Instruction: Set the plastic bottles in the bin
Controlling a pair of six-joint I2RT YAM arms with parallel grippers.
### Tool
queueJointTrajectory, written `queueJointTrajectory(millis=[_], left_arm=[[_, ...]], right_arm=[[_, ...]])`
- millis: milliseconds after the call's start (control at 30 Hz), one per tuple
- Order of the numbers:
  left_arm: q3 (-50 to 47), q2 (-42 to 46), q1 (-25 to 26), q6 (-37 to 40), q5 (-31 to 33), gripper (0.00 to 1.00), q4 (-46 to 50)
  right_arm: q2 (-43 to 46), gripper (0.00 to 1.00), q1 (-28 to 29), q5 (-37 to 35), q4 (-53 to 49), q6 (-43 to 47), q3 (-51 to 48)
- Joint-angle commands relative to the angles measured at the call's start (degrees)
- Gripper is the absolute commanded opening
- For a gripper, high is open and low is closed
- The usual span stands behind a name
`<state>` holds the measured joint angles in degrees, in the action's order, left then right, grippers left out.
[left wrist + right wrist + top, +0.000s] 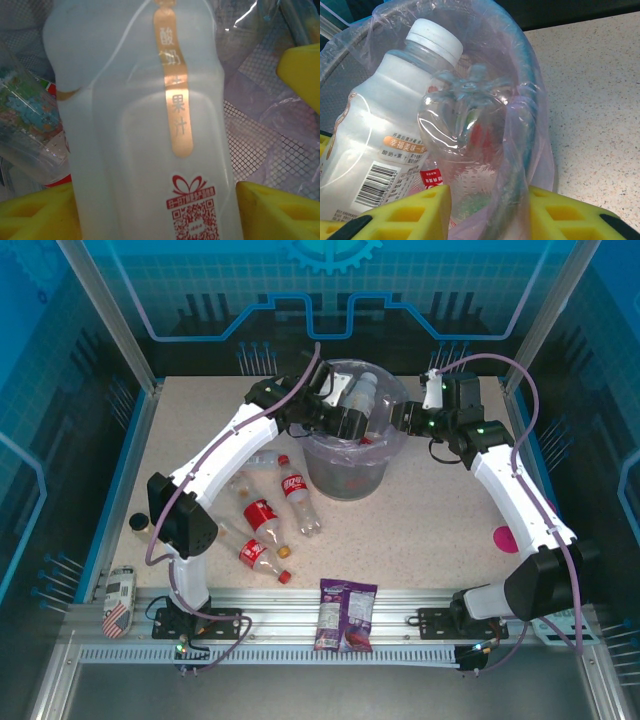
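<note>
My left gripper (350, 423) (157, 202) is opening around a milky white bottle (360, 392) (145, 125) (375, 150) over the mouth of the grey bin (345, 475) (527, 80) with the lilac bag. My right gripper (398, 420) (487, 197) sits at the bin's right rim. Its yellow fingers (405, 215) have closed around the bag-covered rim, beside a clear bottle (465, 120), base up, in the bin. More bottles lie inside the bin. Red-labelled bottles (262, 515) (295, 490) (258, 555) and a clear one (262, 462) lie on the table left of the bin.
A purple snack packet (345, 615) lies on the front rail. A small dark jar (138, 523) and a can (120, 590) sit at the left edge. A pink spot (503, 537) marks the table on the right. Blue walls enclose the table.
</note>
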<state>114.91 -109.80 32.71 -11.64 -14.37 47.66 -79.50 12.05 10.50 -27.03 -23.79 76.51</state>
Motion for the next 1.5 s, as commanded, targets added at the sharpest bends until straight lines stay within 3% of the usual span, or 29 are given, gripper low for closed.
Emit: queueJointTrajectory(millis=[0, 233, 800, 1067, 1267, 1467], left_arm=[[-0.49, 0.02, 0.45, 0.68, -1.52, 0.78, -1.34], [-1.00, 1.42, 0.47, 0.95, -1.66, 0.88, -2.39], [-0.31, 6.91, -1.91, -0.16, -0.77, 0.86, -5.02], [-4.54, 14.62, -7.68, -3.84, 1.21, 0.88, -6.55], [-12.67, 21.22, -11.97, -5.66, 4.06, 0.99, -6.98], [-23.61, 25.62, -21.60, -12.46, 4.53, 0.99, -8.69]], right_arm=[[1.72, 0.40, 1.04, 0.18, 0.48, -0.06, 0.31], [1.59, 0.40, 1.09, 0.13, 0.47, 0.06, 0.26], [1.44, 0.40, 1.09, 0.44, 0.48, 0.06, 0.48], [1.07, 0.40, 1.11, 0.57, 0.66, 0.09, 0.81], [0.91, 0.40, 1.06, 0.66, 0.40, 0.27, 1.16], [1.19, 0.40, 1.12, 0.66, 0.35, 0.39, 0.99]])
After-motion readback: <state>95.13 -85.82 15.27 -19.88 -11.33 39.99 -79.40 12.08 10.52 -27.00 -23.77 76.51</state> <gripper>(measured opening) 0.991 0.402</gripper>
